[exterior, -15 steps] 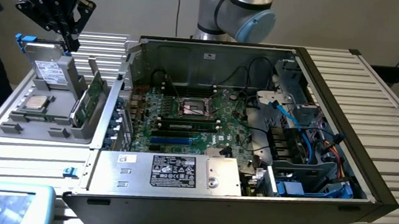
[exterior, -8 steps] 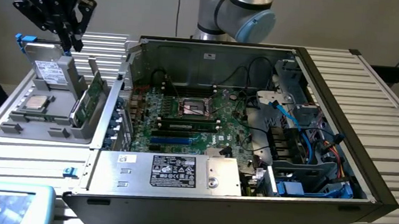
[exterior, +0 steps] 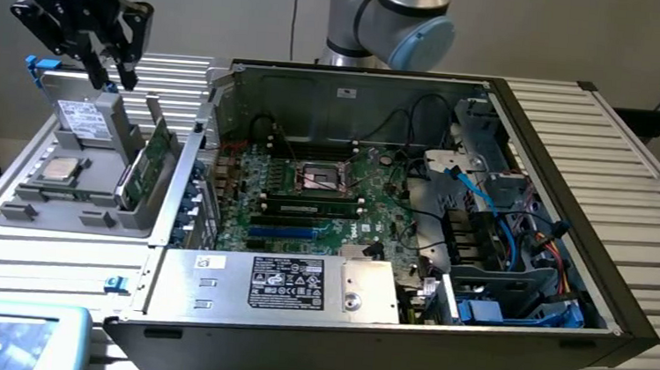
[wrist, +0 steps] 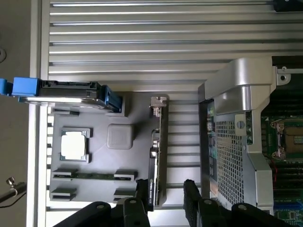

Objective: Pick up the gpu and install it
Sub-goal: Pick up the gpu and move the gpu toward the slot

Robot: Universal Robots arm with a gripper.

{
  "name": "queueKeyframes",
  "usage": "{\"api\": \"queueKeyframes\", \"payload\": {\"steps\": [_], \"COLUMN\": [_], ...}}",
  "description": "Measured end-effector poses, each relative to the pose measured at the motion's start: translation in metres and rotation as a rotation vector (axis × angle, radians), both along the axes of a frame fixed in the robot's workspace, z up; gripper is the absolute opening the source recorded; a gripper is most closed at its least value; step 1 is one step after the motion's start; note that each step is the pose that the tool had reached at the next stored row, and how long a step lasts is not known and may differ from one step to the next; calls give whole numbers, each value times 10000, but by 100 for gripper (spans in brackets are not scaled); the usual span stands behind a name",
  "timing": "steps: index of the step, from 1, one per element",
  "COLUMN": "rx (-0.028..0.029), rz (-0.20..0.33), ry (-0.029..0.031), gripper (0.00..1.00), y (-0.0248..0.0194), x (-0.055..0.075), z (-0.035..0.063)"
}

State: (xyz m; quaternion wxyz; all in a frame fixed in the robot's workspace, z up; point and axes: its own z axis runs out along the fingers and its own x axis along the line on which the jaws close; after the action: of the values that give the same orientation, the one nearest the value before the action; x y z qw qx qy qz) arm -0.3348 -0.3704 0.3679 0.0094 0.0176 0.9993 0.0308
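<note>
The gpu (exterior: 149, 164) is a green card standing on its edge in a slot of the grey holder tray (exterior: 57, 208), at the exterior view's left. In the wrist view the gpu (wrist: 156, 156) shows edge-on, with its silver bracket (wrist: 158, 101) at one end. My gripper (exterior: 115, 78) hangs open well above the tray, over the far end of the holder. In the wrist view the gripper (wrist: 165, 189) has its dark fingers (wrist: 142, 194) apart on either side of the card's line, holding nothing.
The tray (wrist: 137, 118) also carries a silver drive (wrist: 66, 92) with blue tabs, a processor chip (wrist: 74, 144) and a memory stick (wrist: 94, 175). The open computer case (exterior: 546, 131) with its motherboard (exterior: 306, 183) lies beside the tray on a ribbed metal table (exterior: 649, 175).
</note>
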Motion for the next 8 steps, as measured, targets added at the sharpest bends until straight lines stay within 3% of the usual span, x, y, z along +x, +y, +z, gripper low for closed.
{"api": "queueKeyframes", "payload": {"steps": [8], "rx": [0], "rz": [0], "ry": [1], "gripper": [44], "y": [2], "x": [-46], "z": [-146]}}
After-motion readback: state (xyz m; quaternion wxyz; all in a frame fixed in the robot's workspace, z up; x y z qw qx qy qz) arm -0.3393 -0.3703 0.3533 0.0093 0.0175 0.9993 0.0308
